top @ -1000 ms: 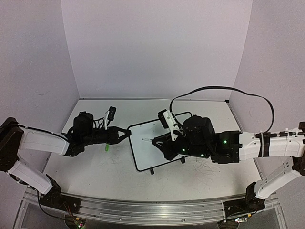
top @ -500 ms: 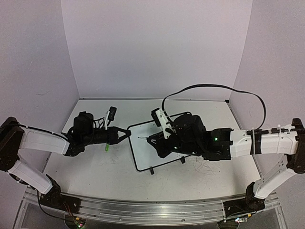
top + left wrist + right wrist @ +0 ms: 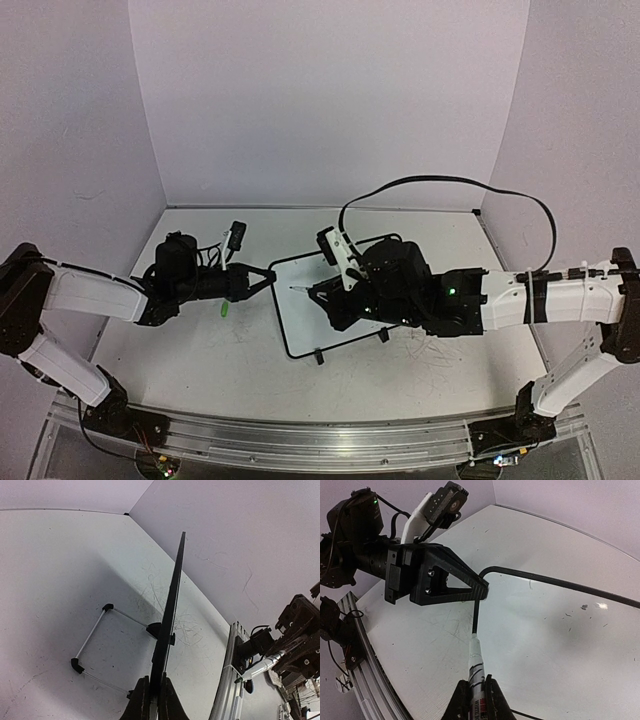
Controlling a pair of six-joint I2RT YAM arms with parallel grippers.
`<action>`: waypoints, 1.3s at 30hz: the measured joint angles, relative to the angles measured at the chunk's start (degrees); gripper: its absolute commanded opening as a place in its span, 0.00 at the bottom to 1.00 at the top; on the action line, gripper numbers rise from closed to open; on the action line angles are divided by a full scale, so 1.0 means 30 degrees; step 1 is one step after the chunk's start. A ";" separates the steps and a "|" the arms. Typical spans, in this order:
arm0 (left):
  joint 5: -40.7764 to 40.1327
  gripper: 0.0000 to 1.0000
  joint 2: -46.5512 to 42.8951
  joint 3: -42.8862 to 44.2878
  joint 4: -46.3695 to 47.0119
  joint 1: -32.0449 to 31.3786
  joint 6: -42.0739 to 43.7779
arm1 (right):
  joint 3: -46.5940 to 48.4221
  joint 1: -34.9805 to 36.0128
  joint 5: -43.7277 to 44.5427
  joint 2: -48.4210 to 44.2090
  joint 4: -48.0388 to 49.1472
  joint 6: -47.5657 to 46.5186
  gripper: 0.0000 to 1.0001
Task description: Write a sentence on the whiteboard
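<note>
The whiteboard (image 3: 306, 326) lies tilted at the table's middle, a white face in a thin black frame. In the left wrist view it shows edge-on as a black strip (image 3: 172, 596). My left gripper (image 3: 266, 278) (image 3: 153, 701) is shut on the board's left frame edge near its far corner. My right gripper (image 3: 326, 296) (image 3: 475, 700) is shut on a white marker (image 3: 477, 666), which points left. The marker tip (image 3: 292, 289) sits at the board's left frame, just short of the left fingers (image 3: 451, 578). Whether it touches the board I cannot tell. No sentence is visible on the board face (image 3: 560, 645).
A small green object (image 3: 225, 310) lies on the table below the left gripper. A black cable (image 3: 450, 184) loops above the right arm. The board's wire stand (image 3: 93, 639) rests on the scuffed table. An aluminium rail (image 3: 320, 442) runs along the near edge.
My left gripper's jaws are still closed on the board's frame edge. My right arm has moved left with the marker, bringing the tip to the board's left edge.
</note>
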 measured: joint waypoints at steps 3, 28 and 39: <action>0.0093 0.00 0.0072 0.0004 0.0140 0.0000 0.0321 | 0.0000 0.0000 0.0075 0.0000 -0.0008 0.0000 0.00; 0.0229 0.00 0.0072 0.0004 0.0155 0.0022 0.0969 | 0.0204 0.0552 0.1656 0.0373 -0.0073 0.0084 0.00; 0.0214 0.00 0.0072 -0.0003 0.0155 0.0022 0.0936 | 0.0791 0.0758 0.2935 0.1599 -0.0055 -0.0066 0.00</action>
